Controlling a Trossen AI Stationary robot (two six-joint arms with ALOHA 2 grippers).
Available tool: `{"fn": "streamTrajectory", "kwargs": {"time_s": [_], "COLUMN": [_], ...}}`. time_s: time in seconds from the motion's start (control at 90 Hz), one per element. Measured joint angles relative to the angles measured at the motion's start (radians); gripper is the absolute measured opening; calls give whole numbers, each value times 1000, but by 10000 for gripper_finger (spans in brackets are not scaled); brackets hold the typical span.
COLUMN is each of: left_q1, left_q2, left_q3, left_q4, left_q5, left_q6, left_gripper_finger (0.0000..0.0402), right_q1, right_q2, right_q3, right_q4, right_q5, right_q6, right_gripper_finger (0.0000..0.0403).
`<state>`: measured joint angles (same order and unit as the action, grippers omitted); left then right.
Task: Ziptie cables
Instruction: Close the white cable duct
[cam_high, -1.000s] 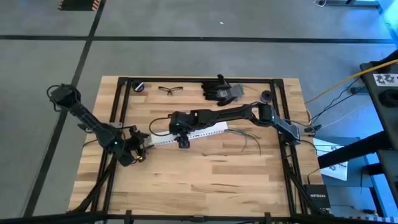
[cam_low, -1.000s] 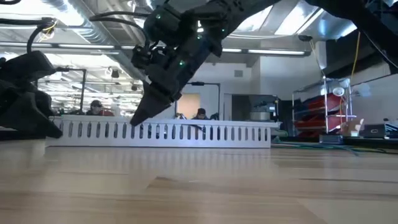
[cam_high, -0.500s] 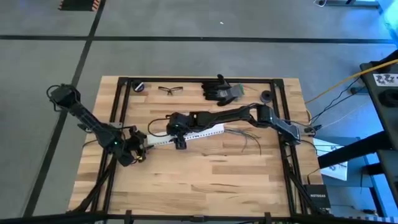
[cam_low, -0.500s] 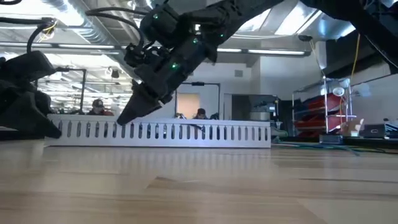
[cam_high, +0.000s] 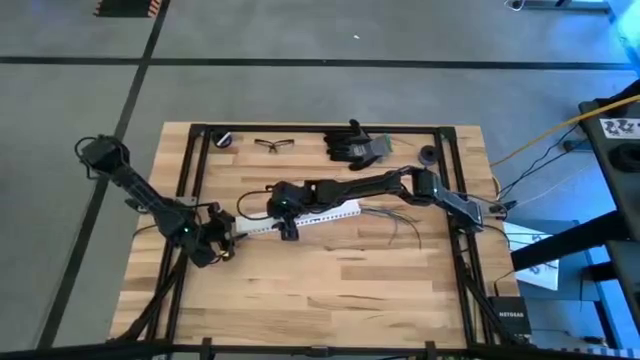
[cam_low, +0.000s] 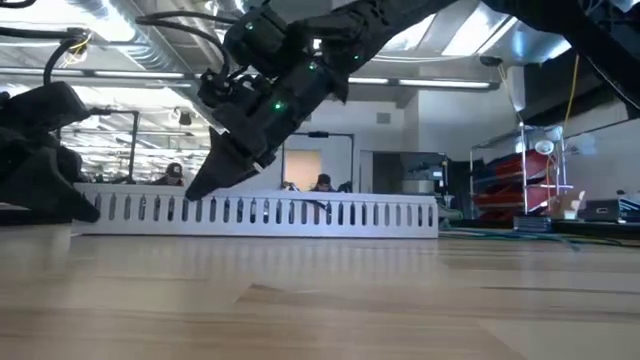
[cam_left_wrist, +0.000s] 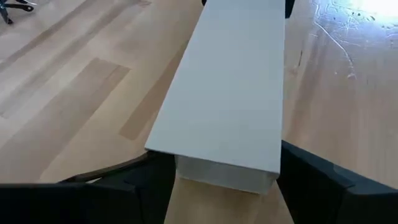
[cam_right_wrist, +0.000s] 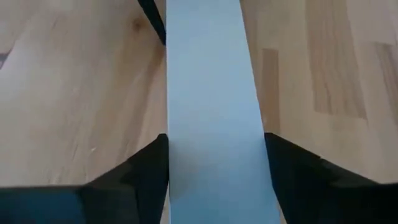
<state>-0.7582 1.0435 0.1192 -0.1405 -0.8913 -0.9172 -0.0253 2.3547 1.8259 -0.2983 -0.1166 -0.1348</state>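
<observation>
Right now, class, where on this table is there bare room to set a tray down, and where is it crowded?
The near half of the table, below the white strip, is bare wood. The far edge holds glasses and gloves. The middle is crowded: left pincer, right pincer straddling the strip, and the cables to the right.

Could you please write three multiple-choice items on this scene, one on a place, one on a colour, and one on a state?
1. Where do the cables lie?
A. right of the strip
B. under the glasses
C. off the table

2. What colour is the perforated strip?
A. red
B. white
C. green

3. How does the left gripper stand?
A. wide of the strip
B. holding cables
C. fingers at both sides of the strip's end

Answers: 1 A, the high view shows them right of the strip; 2 B, white in the low view; 3 C, the left wrist view shows it.
</observation>
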Motion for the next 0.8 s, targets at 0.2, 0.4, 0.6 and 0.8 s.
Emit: {"fn": "streamTrajectory", "kwargs": {"time_s": [0.2,0.4,0.6,0.8], "left_q1": [1,36,55,48], "left_q2": [-1,-1,-42,-96], "left_q3": [0,1,68,165], "left_q4": [52,30,-78,-306], "left_q5": [2,27,149,181], "left_q6": [-25,-39,70,82], "left_gripper_finger": [235,235,235,235], "right_q1": [0,-1,-1,5], "right_q2": [-27,-91,-182,-305], "right_q3": [-1,37,41,32], "right_q4": [-53,-118,-257,-482], "right_q5": [24,31,75,143], "right_q6": [26,1,-4,-1], "right_gripper_finger": [270,287,288,289]}}
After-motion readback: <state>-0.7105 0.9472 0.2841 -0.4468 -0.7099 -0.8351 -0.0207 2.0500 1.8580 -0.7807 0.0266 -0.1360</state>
